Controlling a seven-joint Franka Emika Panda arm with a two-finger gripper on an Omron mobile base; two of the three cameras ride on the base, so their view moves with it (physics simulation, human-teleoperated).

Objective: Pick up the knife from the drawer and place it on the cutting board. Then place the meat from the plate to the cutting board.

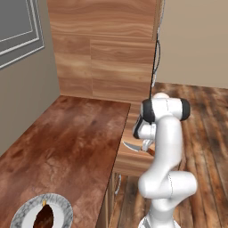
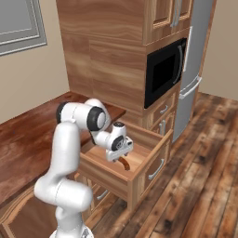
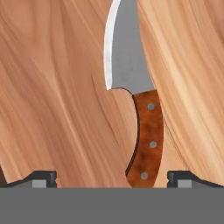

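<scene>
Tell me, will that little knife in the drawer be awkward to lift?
Probably a bit. The knife lies flat on the drawer floor, so the open gripper must pinch a low, thin handle. It looks rigid, so it shouldn't flop. Its smooth blade might slide on the wood if nudged; it won't roll.

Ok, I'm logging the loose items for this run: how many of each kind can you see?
Knife, in the open drawer: 1
Plate, on the counter: 1
Meat, on the plate: 1
Total: 3 loose items.
</scene>
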